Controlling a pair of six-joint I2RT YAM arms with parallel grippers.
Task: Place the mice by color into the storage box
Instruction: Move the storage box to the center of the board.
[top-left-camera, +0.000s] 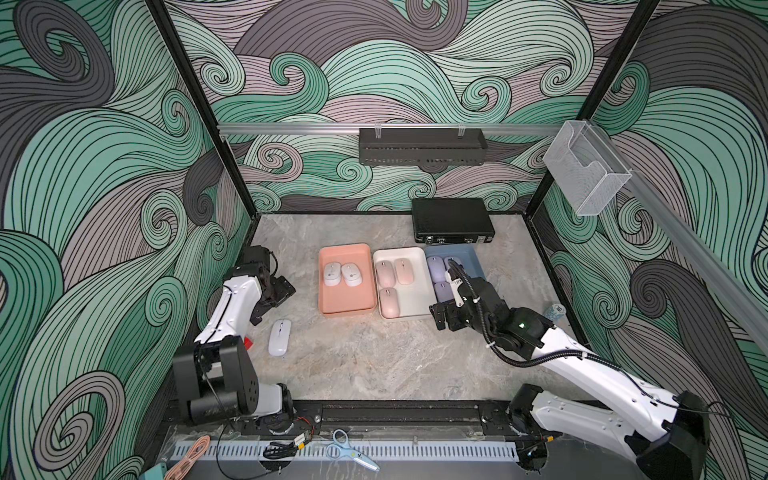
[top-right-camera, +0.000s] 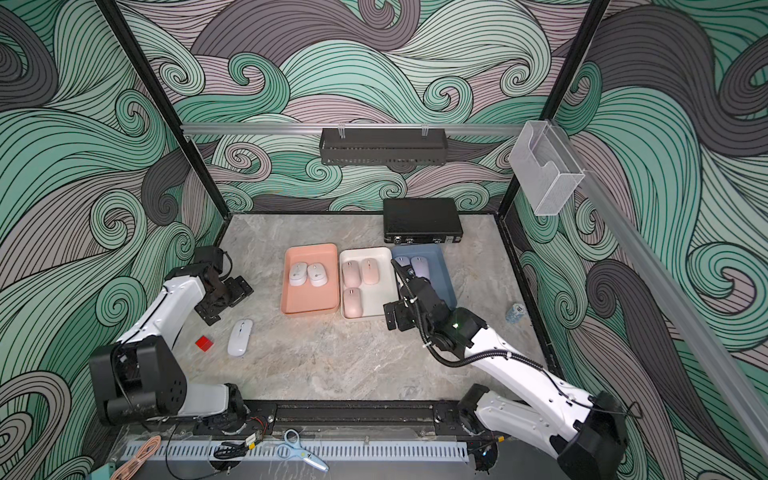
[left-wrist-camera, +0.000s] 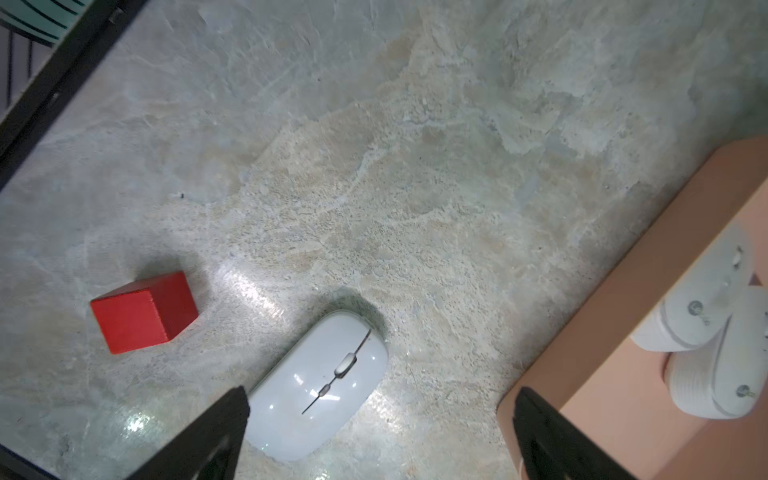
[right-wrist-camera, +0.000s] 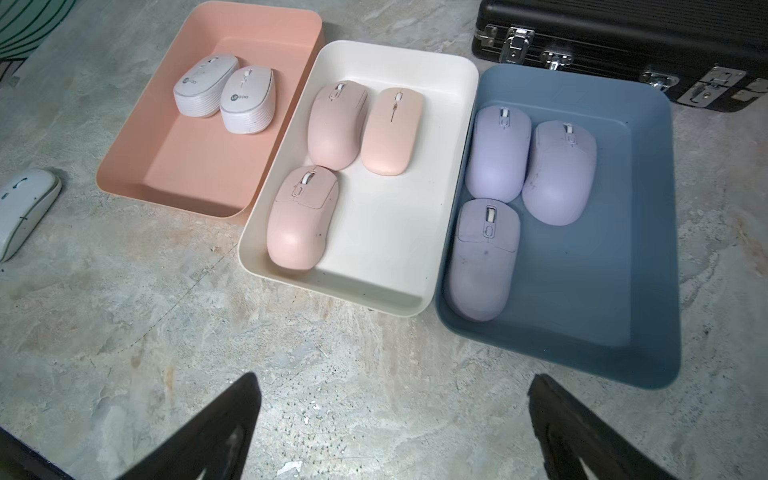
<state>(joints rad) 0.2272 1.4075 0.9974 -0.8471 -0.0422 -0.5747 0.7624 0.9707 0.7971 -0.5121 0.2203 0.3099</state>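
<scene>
Lettering (right-wrist-camera: 243, 97) on grey mice (right-wrist-camera: 203, 89) (reads "ecoo")

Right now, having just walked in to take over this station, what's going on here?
Computer mice are being sorted by colour into three plastic trays. The salmon-orange tray holds two whitish-grey ribbed mice, the cream tray three pale pink mice, the blue tray three lavender mice. One glossy white flat mouse lies loose on the table near the left hand, which is open and empty. The right hand, also open and empty, hangs in front of the trays.
</scene>
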